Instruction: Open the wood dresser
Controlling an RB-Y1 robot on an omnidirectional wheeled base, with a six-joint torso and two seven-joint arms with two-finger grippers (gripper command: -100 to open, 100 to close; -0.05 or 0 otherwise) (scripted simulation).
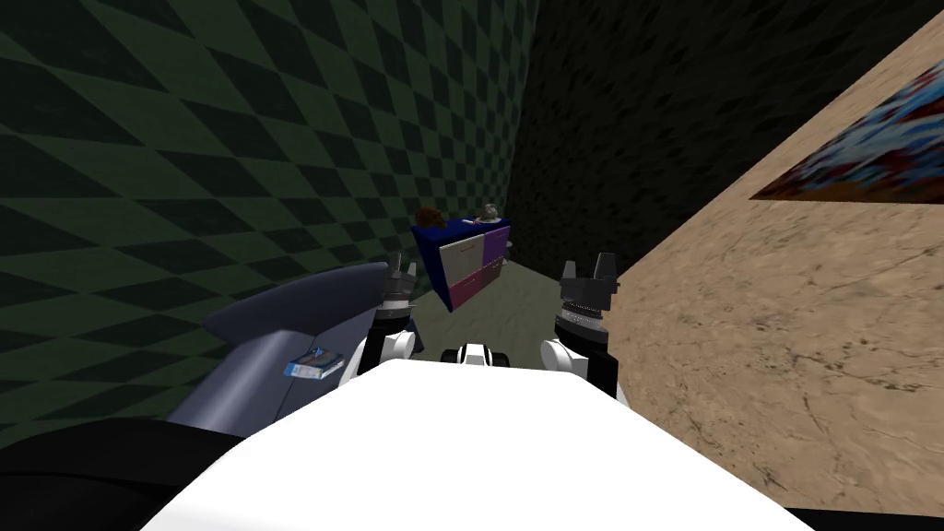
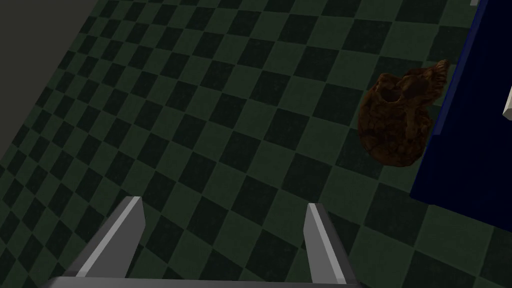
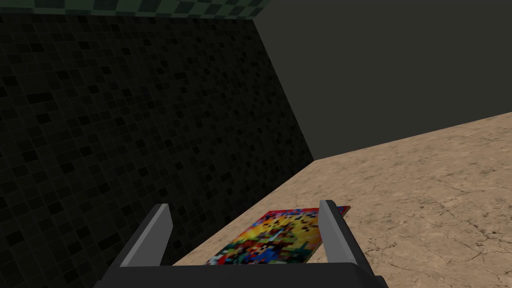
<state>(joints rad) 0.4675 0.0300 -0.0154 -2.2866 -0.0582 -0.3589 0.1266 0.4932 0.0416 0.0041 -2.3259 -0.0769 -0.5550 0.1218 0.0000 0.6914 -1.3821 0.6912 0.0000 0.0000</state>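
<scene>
The head camera looks steeply down and forward, rolled, with the dresser [image 1: 470, 260] small and well ahead. The left wrist camera looks along the left claw [image 2: 223, 202] at a green chequered wall [image 2: 200, 100]. With the head view it shares the dresser's blue side and the brown lump [image 2: 397, 120]. The right wrist camera, looking along the right claw [image 3: 245, 204], shares the tan wall [image 3: 425, 190].

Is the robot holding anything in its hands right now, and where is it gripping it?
Nothing. The left gripper and right gripper are both open and empty.
</scene>
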